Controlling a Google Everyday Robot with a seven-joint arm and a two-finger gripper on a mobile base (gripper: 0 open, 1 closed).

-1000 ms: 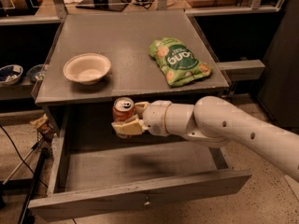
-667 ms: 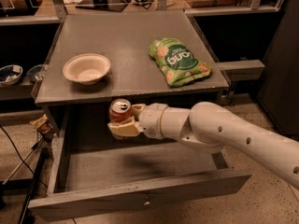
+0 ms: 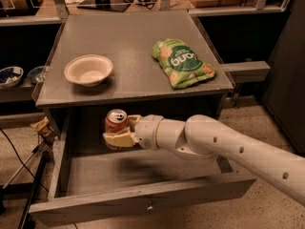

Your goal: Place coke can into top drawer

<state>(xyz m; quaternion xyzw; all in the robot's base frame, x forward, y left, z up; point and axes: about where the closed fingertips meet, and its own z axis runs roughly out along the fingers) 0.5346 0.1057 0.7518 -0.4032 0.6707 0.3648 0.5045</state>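
Note:
The coke can [image 3: 115,121], red-brown with a silver top, is upright in my gripper [image 3: 119,130], held over the left rear part of the open top drawer [image 3: 138,205]. The gripper's tan fingers [image 3: 117,139] wrap the can's lower body. The white arm reaches in from the right. The drawer is pulled out below the grey cabinet top, with its small metal knob [image 3: 149,205] on the front panel. The can is above the drawer floor, not resting on it.
A white bowl [image 3: 88,69] and a green snack bag [image 3: 181,63] lie on the cabinet top [image 3: 128,37]. Bowls [image 3: 10,75] sit on a low shelf at left. Cables and a stand [image 3: 28,175] are on the floor at left.
The gripper with the can has moved a little to the left and slightly lower over the open drawer. The bowl and bag have not moved.

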